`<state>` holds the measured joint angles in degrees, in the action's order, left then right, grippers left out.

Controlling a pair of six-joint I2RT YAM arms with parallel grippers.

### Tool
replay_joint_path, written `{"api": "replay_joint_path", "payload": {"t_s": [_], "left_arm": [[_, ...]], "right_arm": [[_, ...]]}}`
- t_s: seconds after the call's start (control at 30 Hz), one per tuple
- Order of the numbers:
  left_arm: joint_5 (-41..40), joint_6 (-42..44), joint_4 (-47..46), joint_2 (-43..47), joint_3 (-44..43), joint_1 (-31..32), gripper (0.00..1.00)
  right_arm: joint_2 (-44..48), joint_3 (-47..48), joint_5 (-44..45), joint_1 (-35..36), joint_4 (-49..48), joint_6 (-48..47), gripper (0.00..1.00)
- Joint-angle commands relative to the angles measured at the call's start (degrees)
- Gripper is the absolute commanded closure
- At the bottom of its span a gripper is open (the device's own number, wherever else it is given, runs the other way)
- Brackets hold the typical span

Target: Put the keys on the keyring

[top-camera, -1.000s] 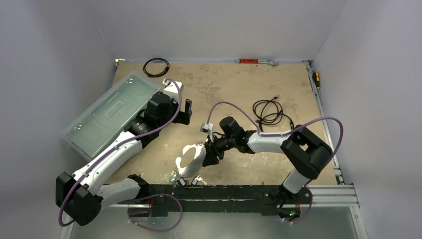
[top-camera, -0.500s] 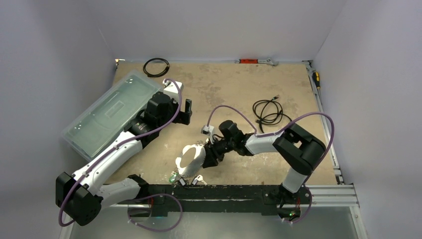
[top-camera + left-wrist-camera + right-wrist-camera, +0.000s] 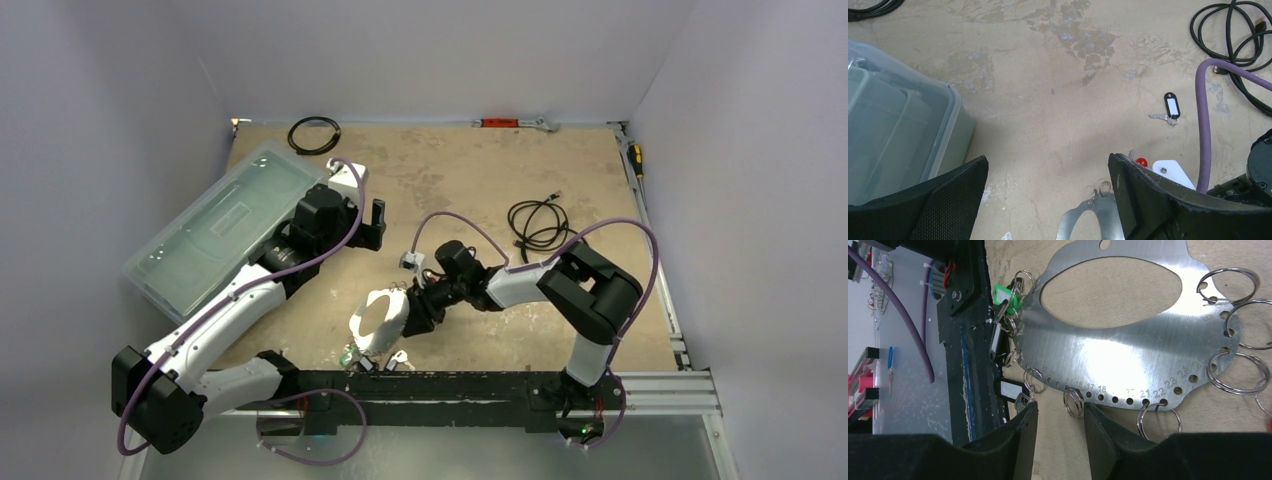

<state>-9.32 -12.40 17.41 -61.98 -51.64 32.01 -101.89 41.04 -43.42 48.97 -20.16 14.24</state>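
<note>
At the near edge of the table [image 3: 480,180] the keyring [image 3: 1128,355] is laid flat. The left gripper [image 3: 1048,165] is held wide-jawed, empty; the right gripper [image 3: 1060,417], jaws narrow, is aligned on a split ring [image 3: 1073,403]. That ring likely needs gripping, then the black-tagged key [image 3: 1172,107] fetched.

White arm shells [image 3: 250,295], black joints [image 3: 322,215], purple cables [image 3: 1204,125], black tools [image 3: 1048,162]

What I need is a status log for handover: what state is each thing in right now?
keyring: lying flat, a few keys on its rings.
green-tagged key: attached at the keyring's edge.
black-tagged key: lying loose, unattached.
left gripper: open, holding nothing.
right gripper: slightly open, tips at a split ring.
plastic box: lid on.
</note>
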Motion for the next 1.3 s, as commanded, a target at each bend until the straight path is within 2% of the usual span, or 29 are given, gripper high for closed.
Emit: {"api": "replay_joint_path", "payload": {"t_s": [0.0, 0.37, 0.63, 0.87, 1.03, 1.1, 1.2, 1.27], "left_arm": [[0.27, 0.54, -1.51, 1.50, -0.85, 0.16, 0.10], [0.18, 0.62, -1.50, 1.76, -0.75, 0.16, 0.10], [0.02, 0.62, -1.45, 2.12, -0.69, 0.16, 0.10], [-0.25, 0.62, -1.41, 2.49, -0.53, 0.15, 0.10], [-0.09, 0.60, -1.50, 2.55, -0.48, 0.16, 0.10], [-0.08, 0.63, -1.50, 2.52, -0.52, 0.11, 0.10], [-0.08, 0.58, -1.48, 2.64, -0.53, 0.15, 0.10], [-0.16, 0.62, -1.47, 2.65, -0.53, 0.16, 0.10]], "right_arm": [[-1.17, 0.68, -0.72, 1.24, 2.13, -0.61, 0.58], [-1.99, 0.39, 0.62, 2.18, 0.24, 0.80, 0.68], [-2.49, 1.46, 7.59, 2.36, 2.48, 1.81, 0.63], [-4.83, 1.20, 10.06, 2.75, 1.42, 4.38, 0.67], [-5.93, 0.98, 11.48, 2.95, 2.01, 5.17, 0.74], [-6.04, 1.20, 12.08, 3.02, 2.49, 5.14, 0.81], [-5.09, 0.97, 13.85, 3.06, 3.19, 4.52, 0.99], [-3.64, 0.61, 15.50, 3.06, 3.72, 4.12, 1.00]]}}
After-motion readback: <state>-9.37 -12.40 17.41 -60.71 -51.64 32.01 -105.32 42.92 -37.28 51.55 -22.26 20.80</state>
